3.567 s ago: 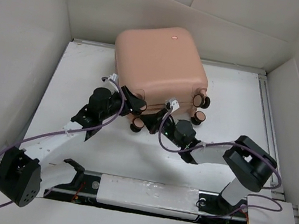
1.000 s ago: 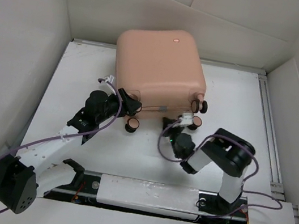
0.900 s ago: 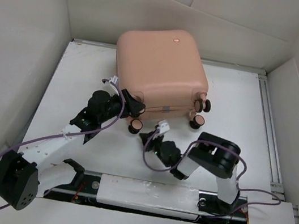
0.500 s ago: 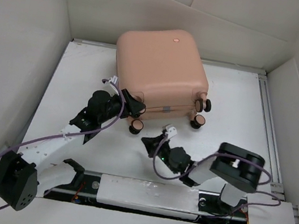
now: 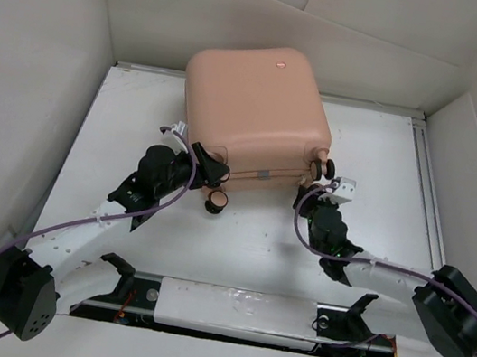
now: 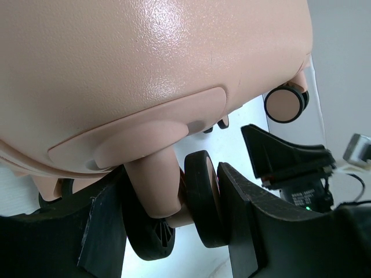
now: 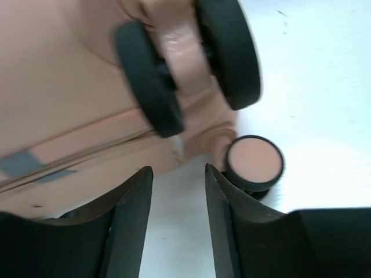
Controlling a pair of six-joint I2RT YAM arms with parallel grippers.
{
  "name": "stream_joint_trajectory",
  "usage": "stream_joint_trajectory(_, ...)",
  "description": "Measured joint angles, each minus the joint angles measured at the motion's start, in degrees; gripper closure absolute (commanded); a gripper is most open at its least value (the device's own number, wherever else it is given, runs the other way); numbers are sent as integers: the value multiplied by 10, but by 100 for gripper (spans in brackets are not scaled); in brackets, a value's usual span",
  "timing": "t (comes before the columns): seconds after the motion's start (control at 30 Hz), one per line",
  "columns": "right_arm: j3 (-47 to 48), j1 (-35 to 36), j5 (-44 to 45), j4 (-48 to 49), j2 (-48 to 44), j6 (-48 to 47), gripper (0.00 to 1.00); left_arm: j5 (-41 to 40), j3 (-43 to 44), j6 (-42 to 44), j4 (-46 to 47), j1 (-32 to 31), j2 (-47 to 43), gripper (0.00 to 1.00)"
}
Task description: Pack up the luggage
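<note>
The right gripper (image 7: 178,169) has swung out from the table's centre to the luggage's (image 5: 255,108) right corner, jaws parted and empty, just short of the right-hand wheels (image 7: 255,162). The left gripper (image 6: 171,185) pinches the near-left wheel (image 6: 203,197), apparently firmly. The luggage lies closed on the white table (image 5: 387,167).

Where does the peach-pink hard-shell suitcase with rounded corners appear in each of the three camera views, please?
Top external: the suitcase sits at upper centre.
Left wrist: the suitcase fills the upper left.
Right wrist: the suitcase spans the upper left.
Shared landmark: its black-rimmed wheels, seen in every view.
</note>
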Motion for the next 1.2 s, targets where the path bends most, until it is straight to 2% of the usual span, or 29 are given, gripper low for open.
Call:
stream_joint_trajectory(0.17,16,-43,-34,-31,40,-21,46,2,0,0,0,0,0,100)
stream_joint_trajectory(0.43,46,-117,-126,-2,84,-59,46,2,0,1,0,0,-1,100)
stream_joint_trajectory(0.77,41,-206,-327,96,135,-79,52,1,0,0,3,0,-1,100)
stream_joint_trajectory(0.9,39,-221,-386,126,148,-83,64,0,0,-1,3,0,-1,100)
stream_joint_trajectory(0.93,37,-222,-399,137,151,-84,71,0,0,-1,3,1,-1,100)
stream_joint_trajectory(1.0,31,-225,-415,156,155,-88,75,0,0,0,3,1,-1,100)
stream_joint_trajectory(1.17,19,-226,-443,192,159,-88,100,0,0,0,3,1,-1,100)
stream_joint_trajectory(1.2,15,-226,-442,200,159,-88,100,0,0,0,3,1,-1,100)
